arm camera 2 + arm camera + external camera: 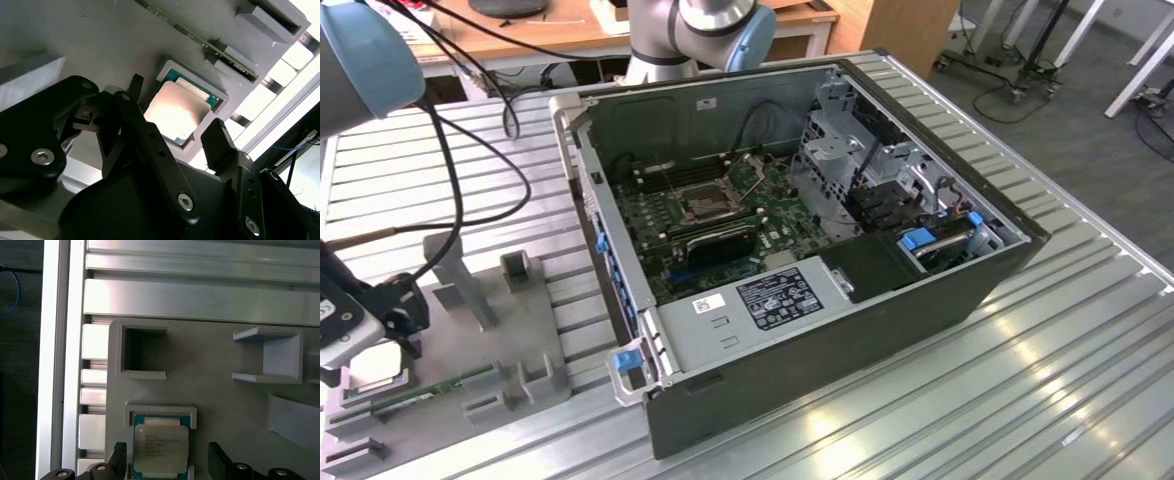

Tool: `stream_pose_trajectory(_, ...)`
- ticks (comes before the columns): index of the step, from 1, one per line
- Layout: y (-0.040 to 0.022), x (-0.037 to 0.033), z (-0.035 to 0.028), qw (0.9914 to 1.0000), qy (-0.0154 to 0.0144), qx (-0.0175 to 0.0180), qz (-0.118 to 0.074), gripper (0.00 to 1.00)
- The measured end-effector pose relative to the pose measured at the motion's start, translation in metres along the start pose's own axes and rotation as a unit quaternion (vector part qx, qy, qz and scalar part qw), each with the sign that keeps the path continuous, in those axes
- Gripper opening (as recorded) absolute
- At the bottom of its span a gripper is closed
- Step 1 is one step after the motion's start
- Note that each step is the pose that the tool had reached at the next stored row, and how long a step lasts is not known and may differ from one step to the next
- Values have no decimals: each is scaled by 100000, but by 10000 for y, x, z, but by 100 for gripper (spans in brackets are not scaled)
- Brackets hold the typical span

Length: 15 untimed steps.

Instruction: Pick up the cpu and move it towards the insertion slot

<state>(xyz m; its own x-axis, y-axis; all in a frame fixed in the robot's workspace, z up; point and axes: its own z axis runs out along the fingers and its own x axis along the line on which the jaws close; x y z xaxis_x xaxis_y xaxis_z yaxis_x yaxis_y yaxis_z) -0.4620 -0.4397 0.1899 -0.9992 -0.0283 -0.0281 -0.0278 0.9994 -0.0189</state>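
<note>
The cpu, a flat square chip with a pale metal top and green edge, lies in a raised recess of the grey tray. My gripper hangs just above it, open, with one black finger on each side of the chip and not touching it. In the second wrist view the cpu shows between the spread fingers of the gripper. In the exterior view the gripper is low over the tray at the exterior view's left. The insertion slot sits on the green board inside the open computer case.
The open computer case lies on its side on the slatted metal table. A long green memory stick rests in the tray beside the cpu recess. Grey upright holders rise from the tray. Cables hang from the arm.
</note>
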Motion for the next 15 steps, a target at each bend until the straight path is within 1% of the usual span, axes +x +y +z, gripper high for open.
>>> stream_pose_trajectory(15,2,2,50,100000,16,8,4,74)
